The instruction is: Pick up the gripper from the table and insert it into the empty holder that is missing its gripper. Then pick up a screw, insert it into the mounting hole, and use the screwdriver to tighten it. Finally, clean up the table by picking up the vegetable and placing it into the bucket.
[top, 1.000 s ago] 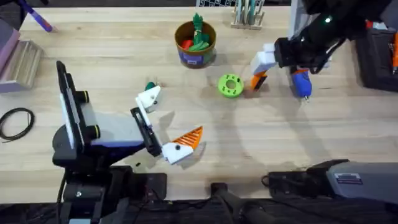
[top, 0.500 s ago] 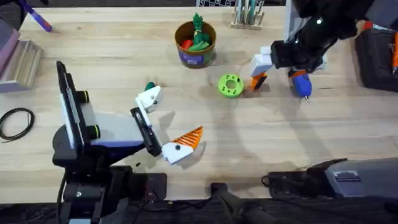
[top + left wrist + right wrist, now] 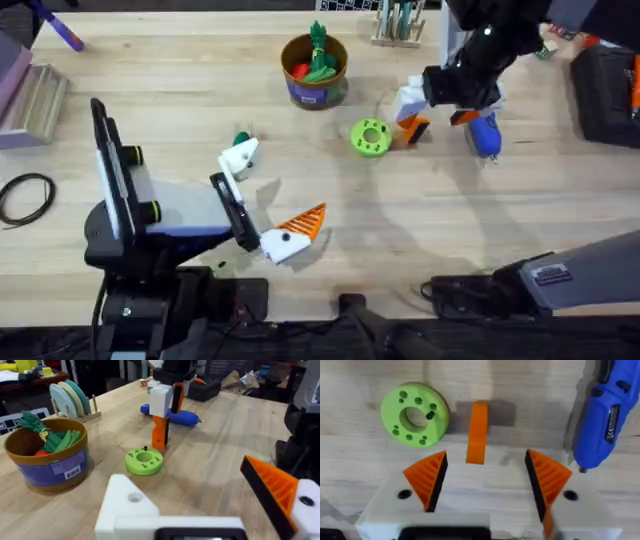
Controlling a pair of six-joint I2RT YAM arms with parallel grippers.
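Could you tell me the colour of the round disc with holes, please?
Bright green disc, clearest in the right wrist view.

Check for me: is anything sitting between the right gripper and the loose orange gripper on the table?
Nothing visible does. In the right wrist view the right gripper is open with the orange gripper centred just ahead of the gap, bare table between. The green disc lies to one side, the screwdriver to the other.
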